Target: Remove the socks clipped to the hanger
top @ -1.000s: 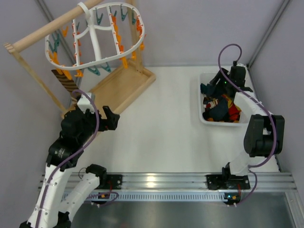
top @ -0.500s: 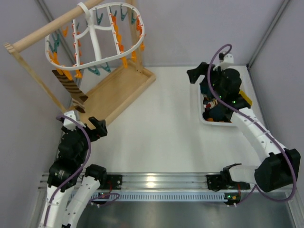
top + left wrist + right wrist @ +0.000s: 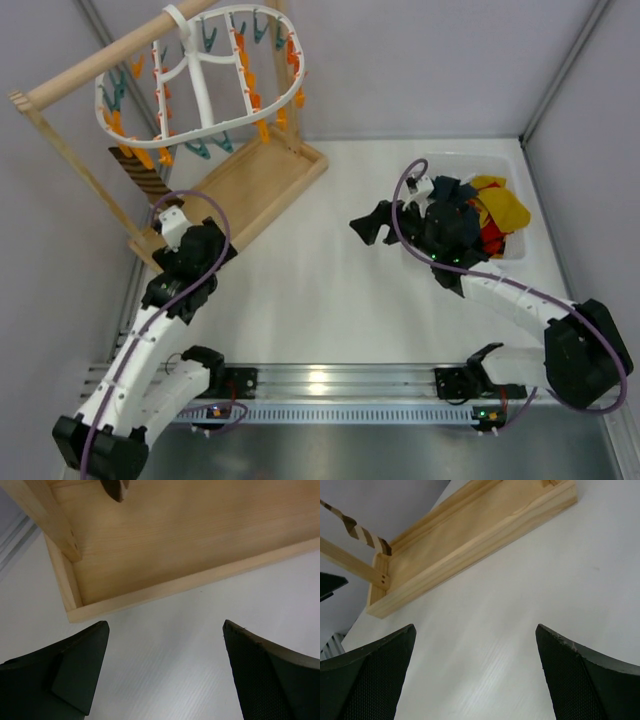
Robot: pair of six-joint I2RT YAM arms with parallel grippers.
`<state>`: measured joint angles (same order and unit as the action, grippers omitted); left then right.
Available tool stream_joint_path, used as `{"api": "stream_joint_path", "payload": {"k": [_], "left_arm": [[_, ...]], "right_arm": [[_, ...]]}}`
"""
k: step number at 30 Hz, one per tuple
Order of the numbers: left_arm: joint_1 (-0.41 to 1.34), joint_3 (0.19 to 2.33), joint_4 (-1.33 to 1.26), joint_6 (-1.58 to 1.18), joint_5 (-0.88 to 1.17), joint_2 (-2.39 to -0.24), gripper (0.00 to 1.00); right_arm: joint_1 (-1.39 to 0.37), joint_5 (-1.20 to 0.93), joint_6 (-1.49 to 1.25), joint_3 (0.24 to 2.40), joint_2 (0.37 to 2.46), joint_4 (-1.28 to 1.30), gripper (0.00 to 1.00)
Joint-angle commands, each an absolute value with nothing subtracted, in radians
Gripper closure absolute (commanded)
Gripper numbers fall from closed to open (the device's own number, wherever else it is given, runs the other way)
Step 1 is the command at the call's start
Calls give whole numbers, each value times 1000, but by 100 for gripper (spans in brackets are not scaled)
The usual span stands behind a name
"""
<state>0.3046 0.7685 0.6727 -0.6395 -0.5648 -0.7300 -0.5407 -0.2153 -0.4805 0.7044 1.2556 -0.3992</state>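
Note:
The white oval hanger [image 3: 200, 90] with orange and teal clips hangs from the wooden rod at the back left. One brown-and-cream striped sock [image 3: 140, 175] stays clipped to its left side, dangling over the stand; its striped leg [image 3: 357, 531] shows in the right wrist view and its brown toe [image 3: 115, 487] in the left wrist view. Other socks [image 3: 480, 215], yellow, red and dark, lie heaped in the white bin. My left gripper [image 3: 212, 243] [image 3: 165, 670] is open and empty, low by the stand's near corner. My right gripper [image 3: 368, 222] [image 3: 475, 675] is open and empty over the table, left of the bin.
A wooden stand with a shallow tray base [image 3: 250, 185] [image 3: 175, 535] [image 3: 470, 535] and a slanted rod [image 3: 100, 70] carries the hanger. The white bin [image 3: 415, 215] sits at the right. Grey walls close in on both sides.
My right arm has come out of the bin and swung left over the table, jaws opened. My left arm has reached forward to the stand's near corner.

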Motion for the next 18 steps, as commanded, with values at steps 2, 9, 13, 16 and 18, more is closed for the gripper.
{"api": "stream_joint_path", "payload": {"k": [2,9,13,16,18], "left_arm": [[324,787,588,-813,-910,-908,1],[321,870,490,-827,-1193,-1193,1],[319,972,479,-870,-1302,-1363,1],[313,1024,454,-865,-1373,-1491,1],[292,1077,451,-864,-1361,-1535,1]], "right_arm": [[-551,-222,-489,632,1140,-508,0],[-548,-229,-457,525,938,-457,1],[-531,-245,-425,498,865,-434,1],[-509,-277,-410,497,815,-413,1],[-502,-285,-416,488,776,-419,1]]}}
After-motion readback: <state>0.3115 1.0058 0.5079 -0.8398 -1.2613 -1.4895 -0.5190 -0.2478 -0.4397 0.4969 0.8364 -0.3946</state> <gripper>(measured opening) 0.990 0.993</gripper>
